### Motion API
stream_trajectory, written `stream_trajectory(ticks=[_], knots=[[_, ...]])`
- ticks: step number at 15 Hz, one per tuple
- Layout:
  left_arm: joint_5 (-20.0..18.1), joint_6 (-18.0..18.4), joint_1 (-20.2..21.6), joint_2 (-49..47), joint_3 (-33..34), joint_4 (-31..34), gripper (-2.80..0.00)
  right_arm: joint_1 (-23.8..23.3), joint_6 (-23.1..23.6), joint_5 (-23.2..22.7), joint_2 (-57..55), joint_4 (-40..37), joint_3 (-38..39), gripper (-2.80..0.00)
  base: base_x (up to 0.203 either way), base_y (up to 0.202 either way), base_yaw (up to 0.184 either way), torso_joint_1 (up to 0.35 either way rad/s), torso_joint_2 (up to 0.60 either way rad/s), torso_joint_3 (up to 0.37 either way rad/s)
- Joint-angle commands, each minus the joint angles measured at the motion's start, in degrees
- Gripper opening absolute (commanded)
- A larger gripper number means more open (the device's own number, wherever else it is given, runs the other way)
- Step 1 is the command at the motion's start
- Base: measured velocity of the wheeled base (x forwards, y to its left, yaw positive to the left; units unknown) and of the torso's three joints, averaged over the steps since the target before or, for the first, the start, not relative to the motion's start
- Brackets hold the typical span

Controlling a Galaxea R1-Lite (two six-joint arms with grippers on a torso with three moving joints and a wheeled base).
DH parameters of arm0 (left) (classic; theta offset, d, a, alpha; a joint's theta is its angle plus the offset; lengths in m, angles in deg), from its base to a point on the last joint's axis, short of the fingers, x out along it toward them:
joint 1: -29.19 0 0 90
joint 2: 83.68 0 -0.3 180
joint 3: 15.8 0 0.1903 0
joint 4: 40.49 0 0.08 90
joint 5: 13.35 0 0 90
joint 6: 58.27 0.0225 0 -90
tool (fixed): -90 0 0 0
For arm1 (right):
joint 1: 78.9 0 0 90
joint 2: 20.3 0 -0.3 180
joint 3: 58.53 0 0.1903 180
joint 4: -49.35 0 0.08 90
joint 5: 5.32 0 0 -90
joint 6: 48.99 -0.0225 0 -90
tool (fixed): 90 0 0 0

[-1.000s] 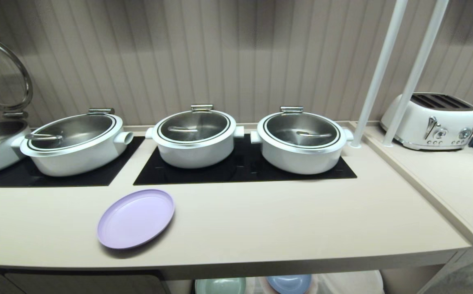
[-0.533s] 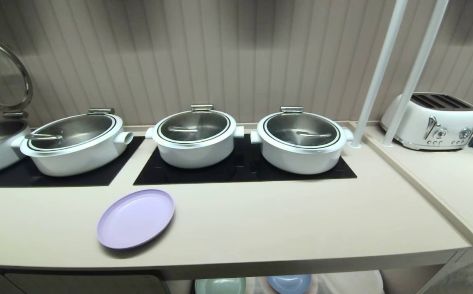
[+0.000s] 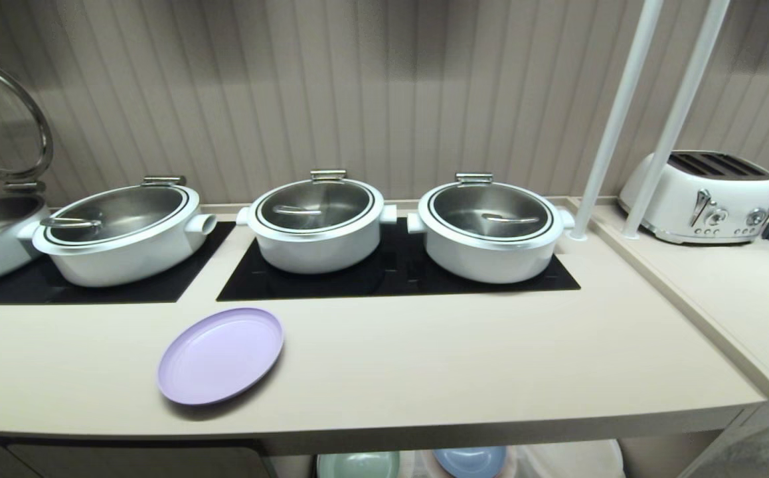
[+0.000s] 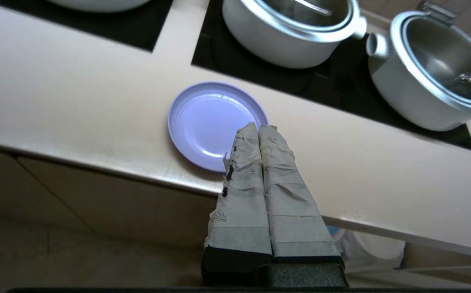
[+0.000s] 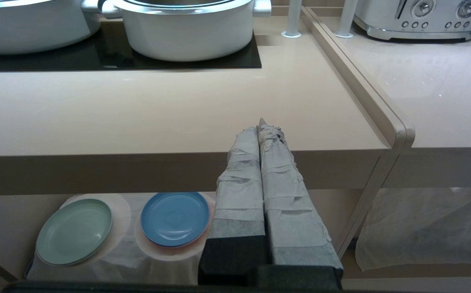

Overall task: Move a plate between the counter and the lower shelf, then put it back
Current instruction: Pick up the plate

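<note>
Beige bench [image 3: 464,358] before a ribbed wall. Left jaws [image 4: 258,129] pressed shut, empty, hovering off the front edge just short of the plate [image 3: 220,355]. Round, flat, matte lilac, low raised rim, lying near that edge. Right jaws [image 5: 262,127] shut too, beside the lower shelf [image 5: 121,244].

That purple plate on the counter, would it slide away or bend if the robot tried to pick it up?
The plate looks rigid, so it probably won't bend. It lies flat on the smooth counter, so a sideways push may slide it. Its low rim leaves little to pinch, so a grip may slip.
</note>
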Motion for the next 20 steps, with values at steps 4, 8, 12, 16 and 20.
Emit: stream_trajectory(ticks=[4, 8, 12, 16, 20], knots=[[-1.15, -1.21, 9.55, -22.76, -10.16, 10.45, -2.8, 0.02, 0.02, 0.06, 0.0, 0.01, 0.0, -2.8, 0.0, 0.0, 0.0, 0.0, 0.0, 0.0], [-4.23, -0.85, 13.13, -34.06, -13.8, 17.06, -2.8, 0.01, 0.02, 0.03, 0.0, 0.01, 0.0, -2.8, 0.0, 0.0, 0.0, 0.0, 0.0, 0.0], [-4.89, 3.8, 13.31, -41.1, -12.53, 17.98, -2.8, 0.02, 0.02, -0.02, 0.0, 0.01, 0.0, -2.8, 0.0, 0.0, 0.0, 0.0, 0.0, 0.0], [-10.06, 17.86, 14.44, -43.92, -10.55, 17.74, -2.8, 0.02, 0.02, 0.06, 0.0, 0.01, 0.0, -2.8, 0.0, 0.0, 0.0, 0.0, 0.0, 0.0], [-10.71, 19.81, 14.2, -49.28, -9.84, 16.48, -2.8, -0.06, 0.02, 0.04, 0.0, 0.01, 0.0, -2.8, 0.0, 0.0, 0.0, 0.0, 0.0, 0.0]])
